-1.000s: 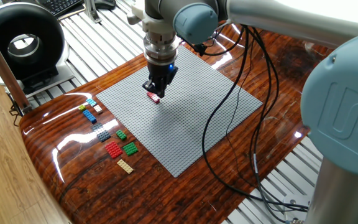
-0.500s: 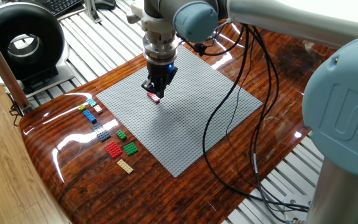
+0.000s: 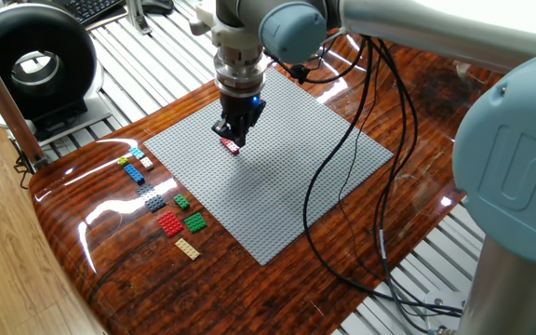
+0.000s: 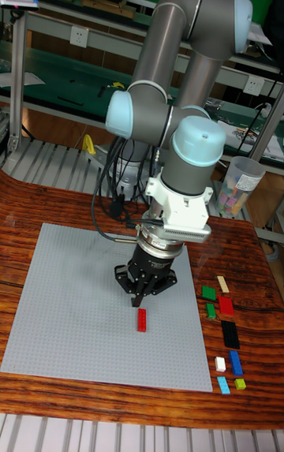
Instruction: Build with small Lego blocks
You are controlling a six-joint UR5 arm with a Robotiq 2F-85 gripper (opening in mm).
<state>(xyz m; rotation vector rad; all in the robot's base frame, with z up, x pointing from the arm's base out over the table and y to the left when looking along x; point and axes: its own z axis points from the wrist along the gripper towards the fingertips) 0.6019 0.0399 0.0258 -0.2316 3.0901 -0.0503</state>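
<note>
A long red brick (image 3: 230,145) (image 4: 143,319) lies flat on the grey baseplate (image 3: 287,195) (image 4: 71,302). My gripper (image 3: 234,136) (image 4: 140,300) hangs just above that brick, pointing straight down. Its fingertips look pressed together and hold nothing. Loose small Lego blocks sit on the wood beside the plate: cyan (image 3: 136,152), blue (image 3: 135,173), dark grey (image 3: 153,197), green (image 3: 194,221), red (image 3: 169,223) and tan (image 3: 187,247). The tall fixed view shows the same row, with the red plate (image 4: 226,306) and the blue brick (image 4: 236,363).
A black ring-shaped device (image 3: 31,65) stands at the back left. Black cables (image 3: 342,177) trail over the plate's right side and off the table. A clear cup (image 4: 237,182) holding small pieces stands behind the loose blocks. The wooden table's rounded edge (image 3: 73,270) is nearby.
The arm has shifted very slightly between a second ago and now. The red brick has stayed where it was on the plate.
</note>
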